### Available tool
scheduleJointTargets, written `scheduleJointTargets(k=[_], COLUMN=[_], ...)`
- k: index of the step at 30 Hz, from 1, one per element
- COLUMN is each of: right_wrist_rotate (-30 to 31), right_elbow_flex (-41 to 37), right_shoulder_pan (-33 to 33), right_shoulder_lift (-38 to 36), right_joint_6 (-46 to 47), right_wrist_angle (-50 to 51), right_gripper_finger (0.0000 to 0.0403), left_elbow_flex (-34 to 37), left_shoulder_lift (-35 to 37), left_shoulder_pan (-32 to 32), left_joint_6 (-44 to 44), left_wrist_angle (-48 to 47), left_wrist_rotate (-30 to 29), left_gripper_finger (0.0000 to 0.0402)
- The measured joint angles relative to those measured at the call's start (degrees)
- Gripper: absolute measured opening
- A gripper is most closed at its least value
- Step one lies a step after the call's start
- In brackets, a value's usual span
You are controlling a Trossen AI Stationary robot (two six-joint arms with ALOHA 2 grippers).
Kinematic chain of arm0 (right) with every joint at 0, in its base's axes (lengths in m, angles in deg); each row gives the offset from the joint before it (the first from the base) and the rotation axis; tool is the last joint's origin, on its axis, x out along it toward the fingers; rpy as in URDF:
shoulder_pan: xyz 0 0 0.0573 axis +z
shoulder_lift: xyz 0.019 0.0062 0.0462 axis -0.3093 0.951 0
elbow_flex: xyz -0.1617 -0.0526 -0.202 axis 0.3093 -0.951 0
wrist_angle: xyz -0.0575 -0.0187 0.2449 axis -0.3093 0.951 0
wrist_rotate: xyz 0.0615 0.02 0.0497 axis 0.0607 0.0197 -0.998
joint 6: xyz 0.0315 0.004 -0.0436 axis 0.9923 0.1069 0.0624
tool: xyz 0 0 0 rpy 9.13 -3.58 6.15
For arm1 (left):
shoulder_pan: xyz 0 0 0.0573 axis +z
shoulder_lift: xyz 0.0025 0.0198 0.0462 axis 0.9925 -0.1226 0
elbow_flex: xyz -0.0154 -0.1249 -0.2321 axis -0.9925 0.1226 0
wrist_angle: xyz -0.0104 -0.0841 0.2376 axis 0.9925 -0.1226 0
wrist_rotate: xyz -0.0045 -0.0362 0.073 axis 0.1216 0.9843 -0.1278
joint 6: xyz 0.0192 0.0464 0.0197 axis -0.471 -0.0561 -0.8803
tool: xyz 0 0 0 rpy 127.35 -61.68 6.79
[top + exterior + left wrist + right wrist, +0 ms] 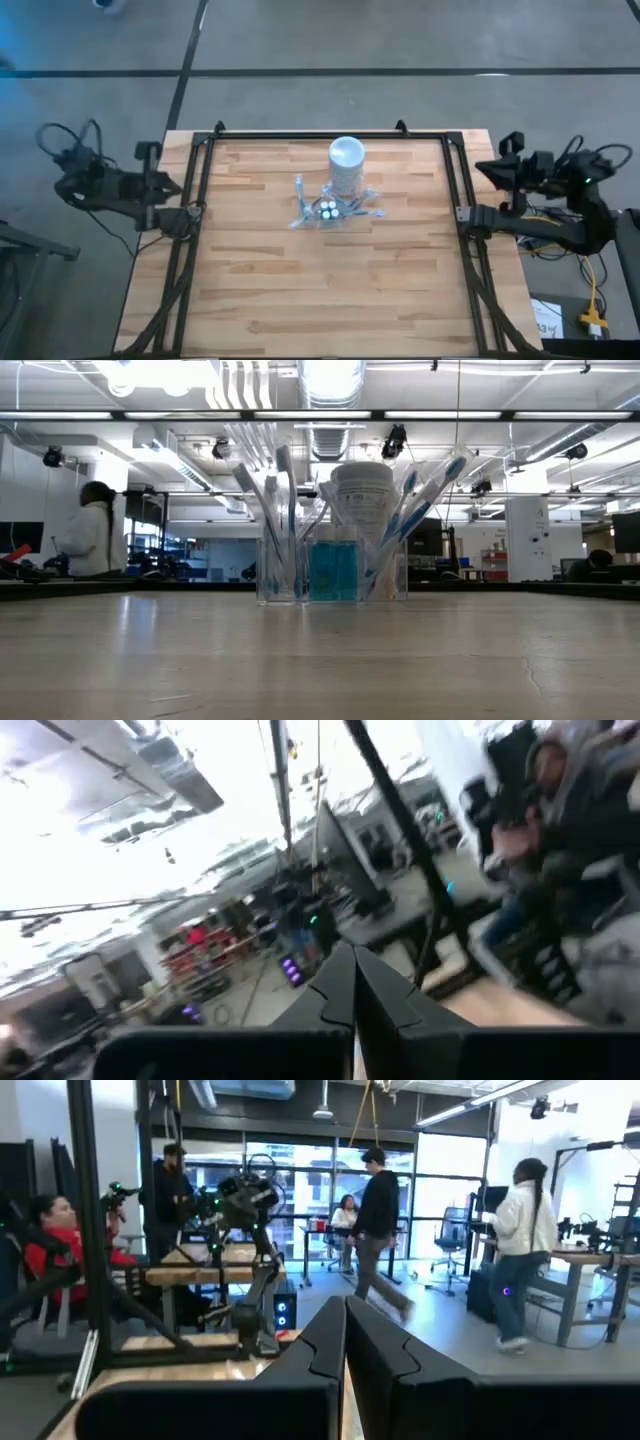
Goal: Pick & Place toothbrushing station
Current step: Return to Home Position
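A small clear holder [328,212] stands on the wooden table [250,290] a little behind its middle. In it stand teal white-capped tubes [333,566] and several thin pale blue-white toothbrushes [283,510] that lean outward. A taller white cylindrical cup [346,163] stands just behind it. My left gripper [352,982] is shut and empty, off the table's left edge. My right gripper [346,1330] is shut and empty, off the table's right edge.
A black frame [200,180] runs along the table's left, far and right sides. People sit and walk in the room beyond the table [380,1230]. Bare wood lies in front of the holder [330,290].
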Motion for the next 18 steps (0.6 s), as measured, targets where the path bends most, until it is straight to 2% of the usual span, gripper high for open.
scheduleJointTargets(k=[4, 5, 7, 11, 13, 15, 18], right_wrist_rotate=[-0.1, -0.1, 0.2, -0.1, -1.0, -2.7, -2.9], right_elbow_flex=[-7.0, -8.7, -11.8, -18.0, -22.0, -26.1, -30.6], right_shoulder_pan=[0.0, 0.0, 0.0, 0.0, 0.0, 0.0, -0.3], right_shoulder_lift=[-6.4, -7.5, -9.7, -9.7, -8.6, -7.7, -6.6], right_joint_6=[-0.2, -0.2, -0.1, -0.5, -1.8, -2.7, -3.1], right_wrist_angle=[-0.6, -0.5, -0.5, -2.4, -10.6, -18.8, -25.3], right_gripper_finger=[0.0008, 0.0008, 0.0008, 0.0008, 0.0008, 0.0008, 0.0008], left_elbow_flex=[7.8, 9.2, 10.4, 14.7, 18.9, 24.2, 29.7], left_shoulder_lift=[2.3, 3.0, 5.3, 12.0, 14.2, 14.1, 13.8], left_shoulder_pan=[0.0, 0.0, 0.0, 0.0, 0.0, 0.0, 0.1], left_joint_6=[-3.6, -3.2, -1.1, 5.1, 5.2, 3.6, 1.2], left_wrist_angle=[5.7, 4.5, 3.1, 6.7, 14.0, 13.6, 19.5], left_wrist_rotate=[-4.0, -4.1, -3.8, -4.4, -5.8, -8.3, -10.7], left_gripper_finger=[0.0000, 0.0000, 0.0000, 0.0000, 0.0000, 0.0000, 0.0000])
